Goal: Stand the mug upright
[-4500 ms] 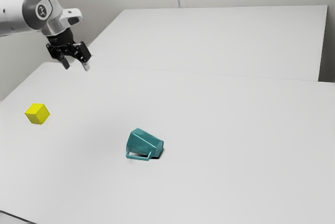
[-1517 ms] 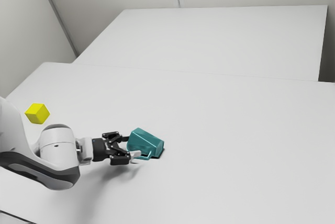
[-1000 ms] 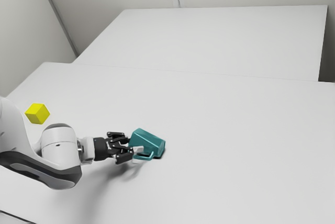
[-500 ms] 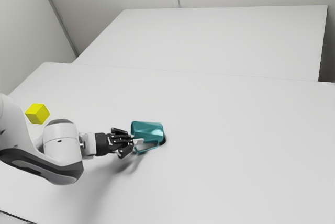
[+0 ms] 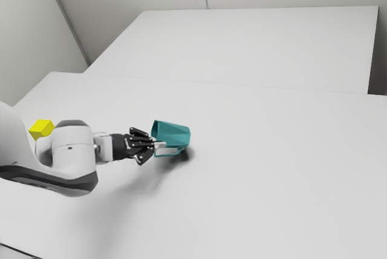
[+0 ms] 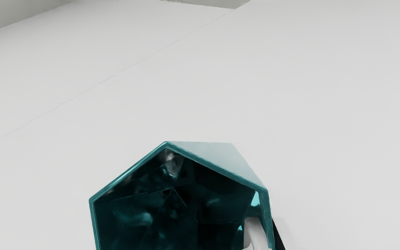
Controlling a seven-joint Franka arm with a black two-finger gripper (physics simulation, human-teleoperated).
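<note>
Pinching the teal mug by its wall, one finger inside, my gripper holds it sideways above the bench; the yellow cube sits near the bench's edge at the exterior view's left.

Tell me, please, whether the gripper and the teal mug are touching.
Touching: the wrist view shows the gripper pinching the wall of the mug, one finger inside, one outside.
</note>
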